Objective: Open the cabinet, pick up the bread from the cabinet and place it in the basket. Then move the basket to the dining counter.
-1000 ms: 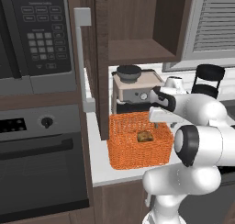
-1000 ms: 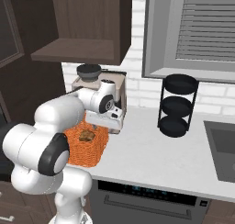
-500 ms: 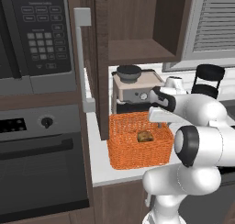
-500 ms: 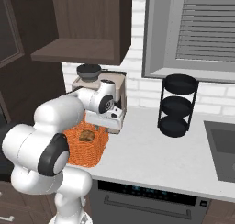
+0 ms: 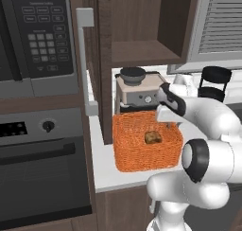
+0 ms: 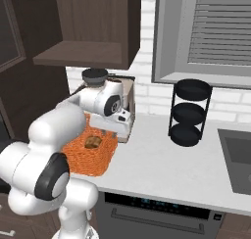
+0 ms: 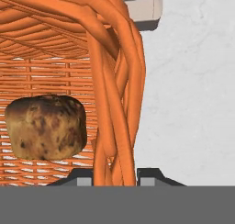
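hand view: fingers (image 7: 115, 175) clamp the basket (image 7: 114, 94) wall, bread (image 7: 46, 126) inside.

The orange woven basket (image 5: 146, 142) is held upright just above the white tabletop (image 6: 162, 167), under the open dark-brown cabinet (image 5: 142, 31). The small golden-brown bread (image 7: 46, 126) lies on the basket's floor, near its middle.
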